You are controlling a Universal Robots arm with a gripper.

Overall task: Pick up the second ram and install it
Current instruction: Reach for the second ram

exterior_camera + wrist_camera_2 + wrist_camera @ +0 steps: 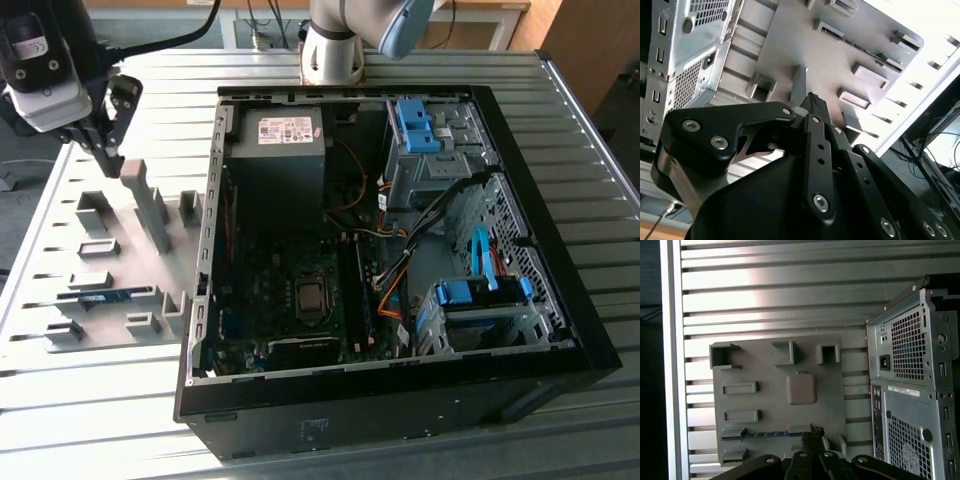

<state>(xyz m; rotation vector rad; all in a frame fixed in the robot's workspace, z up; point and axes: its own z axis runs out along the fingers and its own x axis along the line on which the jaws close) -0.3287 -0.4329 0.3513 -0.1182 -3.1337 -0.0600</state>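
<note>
In the exterior view the second ram (105, 296) is seen lying in the holder plate (125, 268), the gripper (108, 140) held above that plate; pickup and installation are judged undone. In the first wrist view the jaws are shown closed, empty, over the plate. Their touching fingertips (812, 99) are made plain in the second wrist view.

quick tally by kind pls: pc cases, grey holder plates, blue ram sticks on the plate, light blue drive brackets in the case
pc case: 1
grey holder plate: 1
blue ram stick: 1
light-blue drive brackets: 2
total: 5
</note>
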